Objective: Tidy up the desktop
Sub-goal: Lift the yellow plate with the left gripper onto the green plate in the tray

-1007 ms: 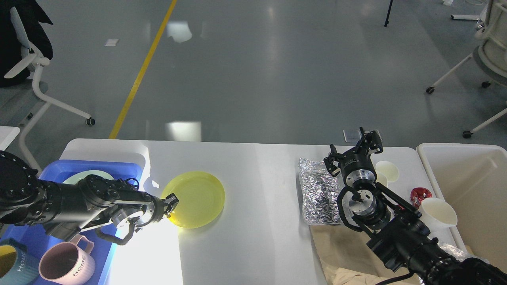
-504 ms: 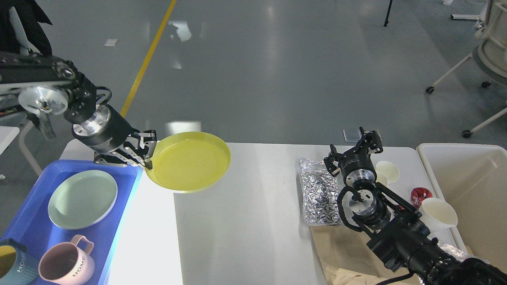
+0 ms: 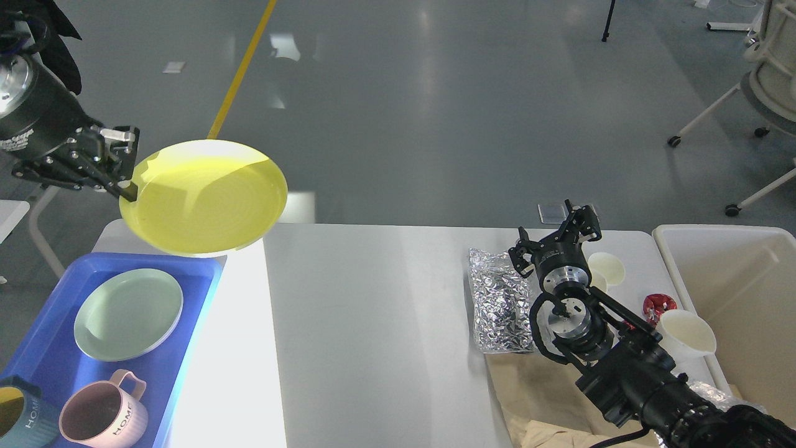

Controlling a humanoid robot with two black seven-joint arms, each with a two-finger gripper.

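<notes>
Pinched on the left rim of a yellow plate [image 3: 205,196], the left gripper [image 3: 124,180] holds it in the air above the far left corner of the desktop [image 3: 373,336], tilted a little. Right gripper [image 3: 563,236] hovers over the far right part with jaws spread, holding nothing. That desktop runs long from left to right. On its left end sits a blue tray [image 3: 186,348] with a green plate [image 3: 127,313] and a pink mug [image 3: 102,418]. A foil bag [image 3: 497,305], white cups [image 3: 687,333] and a beige bin [image 3: 740,292] crowd the right.
</notes>
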